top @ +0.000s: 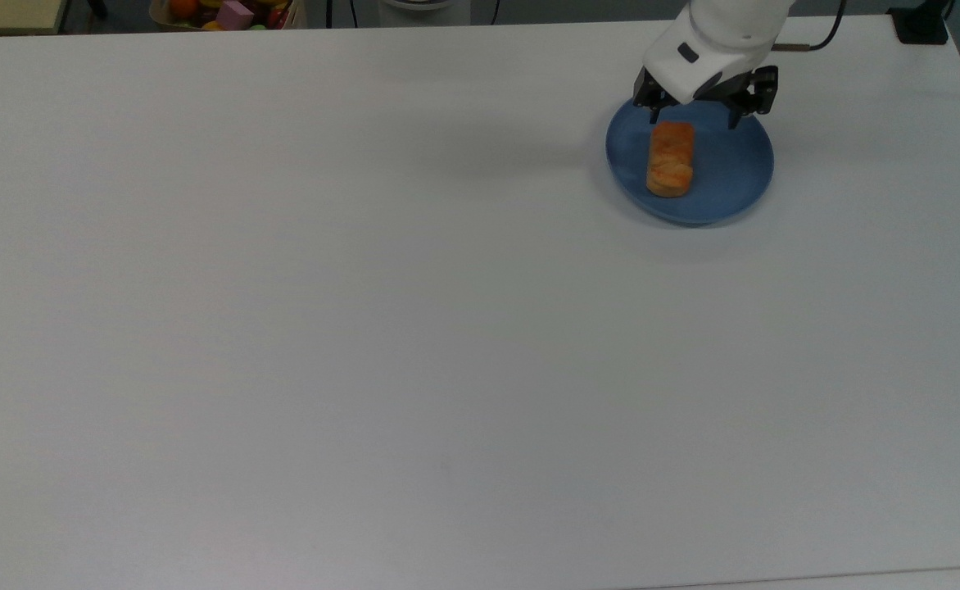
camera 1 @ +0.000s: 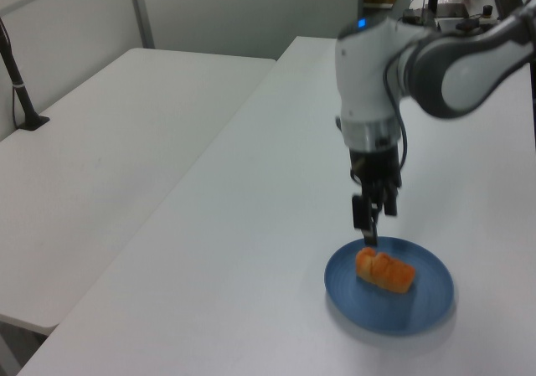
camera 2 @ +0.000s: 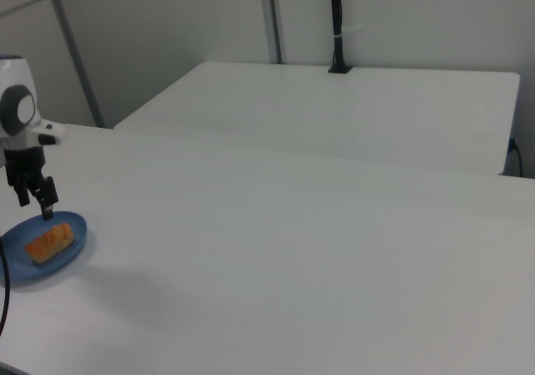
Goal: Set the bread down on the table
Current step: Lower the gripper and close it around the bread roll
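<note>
**One roll, one plate, one gripper above them**

One blue plate (top: 730,176) sits on the white table (top: 365,328), and it holds a single thing: the bread (top: 671,158), a golden-orange roll lying flat on the plate's inner surface, toward the top view's left half of the dish. In the left view the same plate (camera 1: 427,305) carries the bread (camera 1: 385,270) with its segmented top facing up; in the right view the plate (camera 2: 17,262) and the bread (camera 2: 48,243) sit near the right view's left edge.

By count: one roll, one plate, one arm, one gripper. A second white table (camera 1: 109,158) stands alongside the first, with a black post (camera 1: 17,79) mounted on it. At the far edge in the top view there is a box of coloured toys (top: 230,12).

The gripper (top: 698,121) hangs over the far rim of the plate, its two dark fingers spread wide, with nothing between them. In the top view the near end of the roll lies just below the gap between the fingertips, closer to the finger on the top view's left; most of the roll reaches away from the jaws toward the plate's middle. In the left view the gripper (camera 1: 369,240) points straight down, its tips just above the roll's end at the left view's left; whether they touch it cannot be told. In the right view the gripper (camera 2: 43,214) hangs just above the roll.
</note>
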Robot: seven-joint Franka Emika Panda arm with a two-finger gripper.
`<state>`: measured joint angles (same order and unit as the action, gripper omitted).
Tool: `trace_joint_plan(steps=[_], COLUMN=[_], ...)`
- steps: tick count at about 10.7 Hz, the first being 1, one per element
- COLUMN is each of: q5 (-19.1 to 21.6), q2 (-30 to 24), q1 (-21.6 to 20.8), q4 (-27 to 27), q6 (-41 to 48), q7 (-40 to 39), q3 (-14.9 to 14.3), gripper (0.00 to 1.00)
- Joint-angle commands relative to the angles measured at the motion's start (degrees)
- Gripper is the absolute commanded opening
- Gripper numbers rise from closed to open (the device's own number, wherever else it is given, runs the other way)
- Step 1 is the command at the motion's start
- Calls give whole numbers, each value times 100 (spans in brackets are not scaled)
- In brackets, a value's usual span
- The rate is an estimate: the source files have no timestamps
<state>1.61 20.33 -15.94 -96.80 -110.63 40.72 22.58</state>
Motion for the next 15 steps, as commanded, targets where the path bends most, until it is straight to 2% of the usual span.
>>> trace_joint_plan(steps=[1, 6, 7, 9, 10, 11, 13, 15], q5=[-108, -765, -915, -1004, -1004, -1004, -1013, -1004], q2=[5, 541, 559, 560, 560, 551, 472, 148], q1=[-120, -269, -278, -322, -322, -331, -331, -279], q4=[-663, -665, -673, -656, -647, -638, -621, -603], q6=[-668, -1074, -1170, -1189, -1189, -1180, -1119, -935], q7=[226, 796, 893, 894, 894, 885, 868, 824], q3=[-43, -43, -43, -43, -43, -43, -43, -34], gripper=[100, 100, 83, 33, 14, 0, 0, 0])
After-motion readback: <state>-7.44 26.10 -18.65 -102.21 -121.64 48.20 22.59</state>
